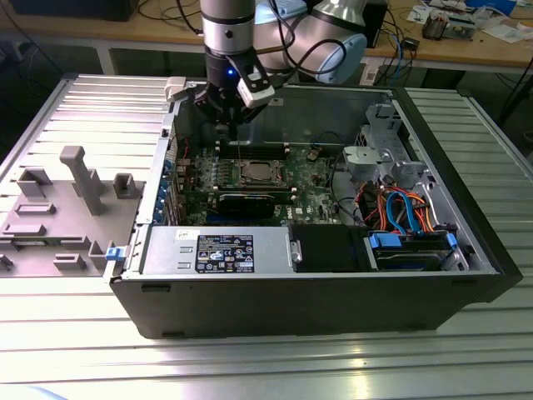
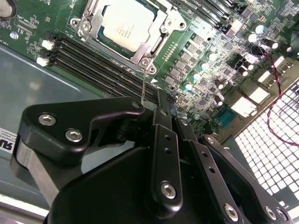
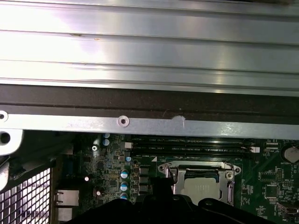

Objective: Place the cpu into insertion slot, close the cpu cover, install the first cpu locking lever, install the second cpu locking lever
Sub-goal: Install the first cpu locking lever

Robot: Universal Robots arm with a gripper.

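Observation:
The cpu (image 2: 126,23) lies flat in its socket on the green motherboard, silvery top up. Around it the cpu cover (image 2: 154,49), a thin metal frame, is folded down. In the first wrist view the cpu (image 3: 202,185) and the cover (image 3: 196,166) sit just past the black gripper body. A thin wire locking lever (image 2: 145,84) stands up from the socket corner and ends beside my fingertips. My gripper (image 2: 161,100) hangs above the board with its fingers together; whether they pinch the lever is unclear. In the exterior view the gripper (image 1: 225,125) is inside the case, behind the socket (image 1: 256,172).
The open computer case (image 1: 466,275) has tall walls all around. A power supply (image 1: 216,250) lines the front, and a drive cage with orange and blue cables (image 1: 400,217) stands on the exterior view's right. Memory slots (image 2: 93,60) flank the socket. A grey fixture (image 1: 67,200) lies outside on the exterior view's left.

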